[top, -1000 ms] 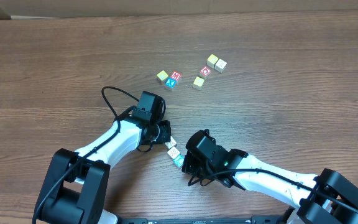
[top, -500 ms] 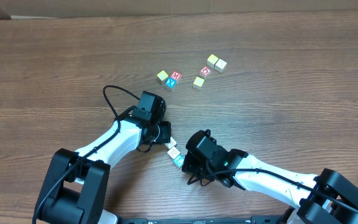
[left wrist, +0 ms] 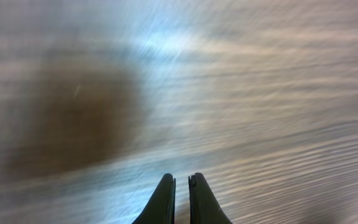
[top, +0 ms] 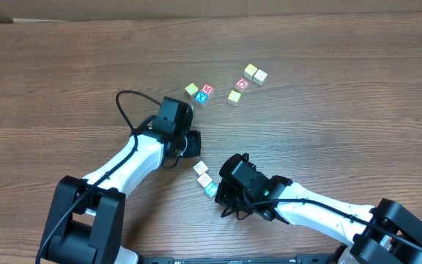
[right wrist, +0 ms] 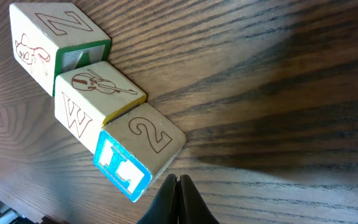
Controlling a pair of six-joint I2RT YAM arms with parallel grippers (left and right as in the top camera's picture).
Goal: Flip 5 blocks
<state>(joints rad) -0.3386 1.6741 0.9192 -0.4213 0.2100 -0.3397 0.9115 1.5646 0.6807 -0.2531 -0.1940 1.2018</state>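
Three blocks lie in a touching diagonal row: a Z block [right wrist: 55,37], a W block with a violin on top [right wrist: 95,96], and a teal L block with a 2 on top [right wrist: 138,149]. From overhead the row runs from a white block [top: 201,168] down to the teal one [top: 210,190]. My right gripper [right wrist: 178,179] is shut and empty, its tips just beside the L block's near corner. My left gripper [top: 193,146] is shut and empty, a little up-left of the row; its wrist view shows only blurred table under its tips [left wrist: 181,178].
Several more blocks lie farther back: a yellow one [top: 191,89], a red M [top: 206,89] with a blue one [top: 201,97], another yellow [top: 234,96], a red one [top: 242,83], and a pale pair [top: 255,73]. The left arm's black cable [top: 127,103] loops over the table.
My left gripper has drawn back up and away from the row of three blocks, uncovering the white end block. The right arm and the blocks have not moved.
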